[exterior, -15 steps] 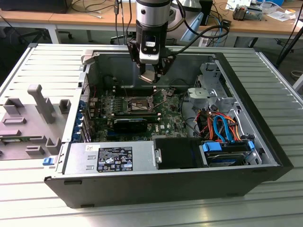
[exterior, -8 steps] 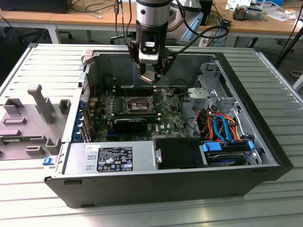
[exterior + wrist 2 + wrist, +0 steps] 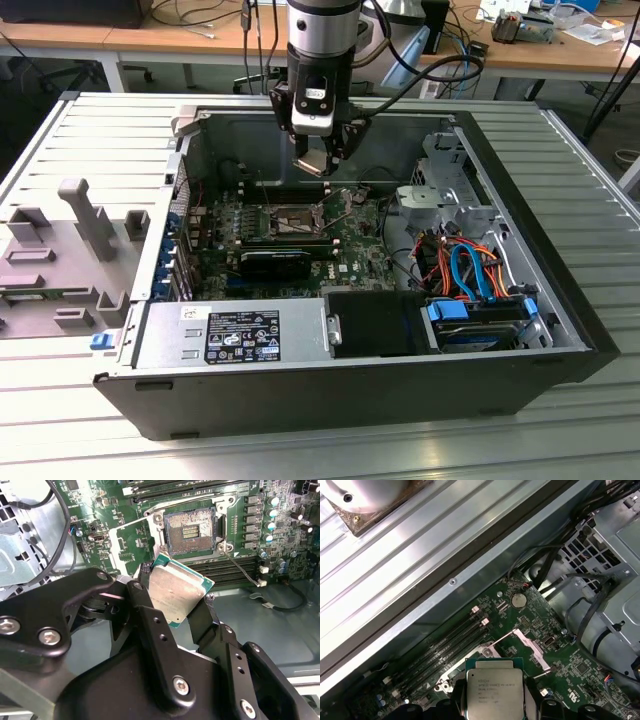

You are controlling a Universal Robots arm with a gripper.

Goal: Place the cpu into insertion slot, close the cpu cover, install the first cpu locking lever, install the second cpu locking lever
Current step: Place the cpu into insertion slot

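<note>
– One arm over the open computer case, and what has it got in the claw?
– The cpu. The gripper hangs above the motherboard, near the far wall of the case, and its two black fingers pinch the chip by opposite edges. The chip is tilted, metal lid showing, green rim at the sides.
– So it isn't in the insertion slot?
– No, it is up in the air, clear of the board. In the second wrist view the socket lies bare beyond the chip: silvery rim, dark centre, nothing seated in it.
– And the cpu cover?
– Not lying on the socket. In the first wrist view I see a thin silvery plate just beside the held chip, raised off the board. How the levers stand I cannot tell.
– What else is around it?
– Long black memory slots run just beside the socket. Nearer us sits the labelled power supply; at the exterior view's right, a grey drive cage with blue and orange cables below it
</note>
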